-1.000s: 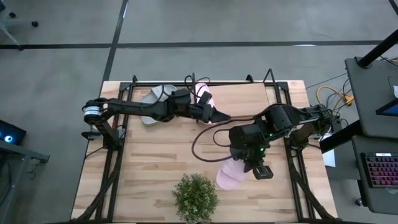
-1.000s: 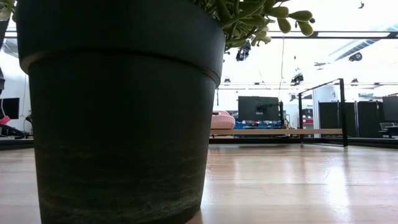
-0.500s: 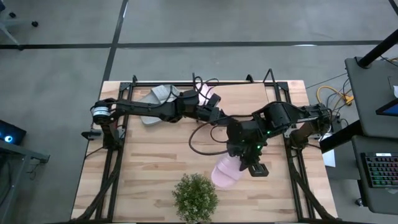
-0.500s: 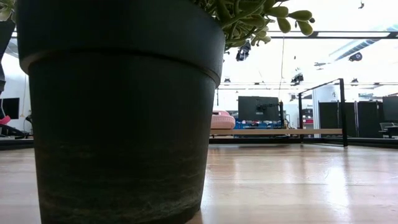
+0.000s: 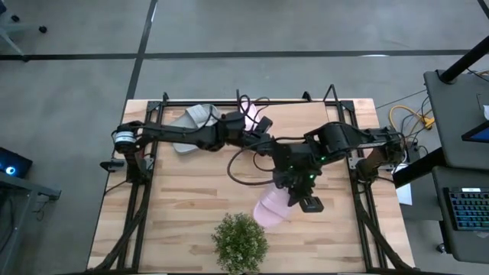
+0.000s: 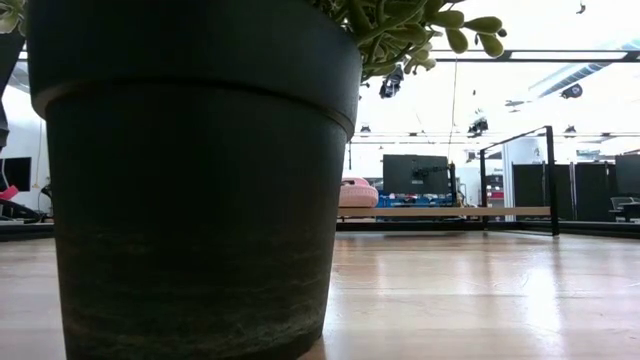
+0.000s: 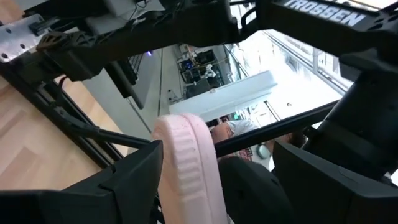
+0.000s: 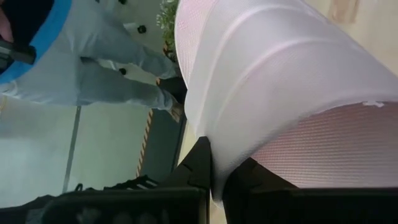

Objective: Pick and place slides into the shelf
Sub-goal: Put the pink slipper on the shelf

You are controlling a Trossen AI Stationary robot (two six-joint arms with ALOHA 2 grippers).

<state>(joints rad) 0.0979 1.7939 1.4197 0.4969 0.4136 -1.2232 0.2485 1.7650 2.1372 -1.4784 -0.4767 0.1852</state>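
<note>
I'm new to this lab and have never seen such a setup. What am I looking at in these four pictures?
Two dark robot arms work at a wooden table. One picture looks straight down, one looks level across the tabletop, mostly blocked by a plant pot, and two come from cameras on the arms' wrists. The right pincer is shut on a pink slide, a soft sandal. The left pincer is open in front of the shelf along the table's far edge, where another pink slide lies. A grey slide lies on the shelf.
</note>
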